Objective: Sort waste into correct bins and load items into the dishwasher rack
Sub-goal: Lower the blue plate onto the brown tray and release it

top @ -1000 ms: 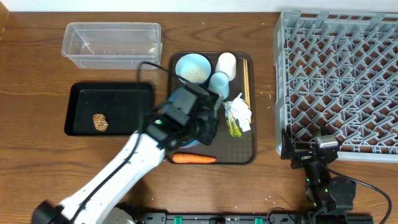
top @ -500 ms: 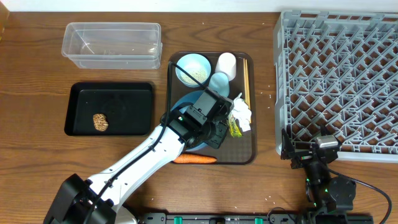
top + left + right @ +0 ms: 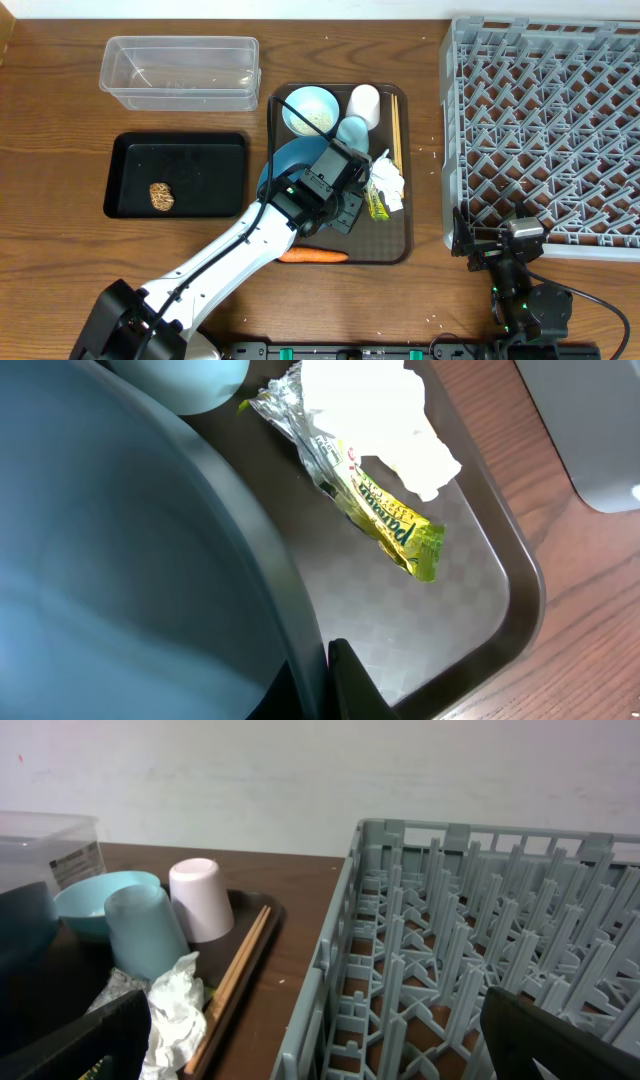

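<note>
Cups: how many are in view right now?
2. White cup at the brown tray's far edge, beside the chopsticks; light blue cup just in front of it. The left arm may hide others.

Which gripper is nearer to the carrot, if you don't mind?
Left. The left gripper is over the brown tray, right beside the carrot; the right gripper sits far off at the near corner of the rack.

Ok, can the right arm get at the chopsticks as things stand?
Probably yes. The right gripper is open and empty, and the chopsticks lie along the tray's right edge with only table between. Crumpled paper beside them may crowd the grasp.
</note>
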Robot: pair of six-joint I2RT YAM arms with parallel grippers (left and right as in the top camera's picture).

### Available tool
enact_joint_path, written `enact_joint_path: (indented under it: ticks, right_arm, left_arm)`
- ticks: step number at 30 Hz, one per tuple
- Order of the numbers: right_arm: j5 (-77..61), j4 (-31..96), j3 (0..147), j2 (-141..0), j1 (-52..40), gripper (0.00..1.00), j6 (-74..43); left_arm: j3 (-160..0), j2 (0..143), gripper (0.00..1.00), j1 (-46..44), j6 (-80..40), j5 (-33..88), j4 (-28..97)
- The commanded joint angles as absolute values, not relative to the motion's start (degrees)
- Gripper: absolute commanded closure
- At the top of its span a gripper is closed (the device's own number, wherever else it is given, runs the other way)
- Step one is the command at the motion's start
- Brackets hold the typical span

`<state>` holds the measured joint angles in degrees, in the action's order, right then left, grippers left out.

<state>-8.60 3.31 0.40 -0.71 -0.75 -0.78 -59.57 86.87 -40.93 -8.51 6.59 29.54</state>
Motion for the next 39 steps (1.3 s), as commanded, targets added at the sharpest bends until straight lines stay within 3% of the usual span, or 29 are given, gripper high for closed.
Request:
enact_joint_path:
  ticks: [1, 14, 17, 32, 36, 37, 39]
  right_arm:
    - [-8.86, 3.49, 0.32, -0.64, 0.10, 0.01, -0.12]
    - [-8.84, 3.49, 0.32, -0.64, 0.10, 0.01, -0.12]
    - [-8.84, 3.49, 0.32, -0.64, 0.10, 0.01, -0.12]
    - [-8.84, 3.49, 0.32, -0.64, 0.10, 0.01, -0.12]
    - [-8.86, 3.49, 0.32, -0.64, 0.10, 0.01, -0.12]
    - [-8.84, 3.49, 0.32, -0.64, 0.10, 0.01, -0.12]
    - [-8.86, 3.49, 0.32, -0.64, 0.10, 0.01, -0.12]
  left_arm:
    - [-59.57, 86.96, 0.94, -40.93, -7.35, 5.13, 29.19]
    - [-59.57, 91.64, 0.93, -40.97, -7.77, 5.56, 27.92]
    - [-59.57, 91.64, 0.78, -40.97, -7.77, 5.54, 27.44]
    - [-59.59, 82.50, 0.70, -40.95, -10.17, 9.82, 30.72]
    - [-59.59, 75.75, 0.52, -40.95, -10.15, 9.80, 36.95]
    - [-59.59, 73.89, 0.40, -40.95, -10.15, 9.80, 38.79]
    - [-59.59, 70.94, 0.02, -40.95, -10.17, 9.87, 41.89]
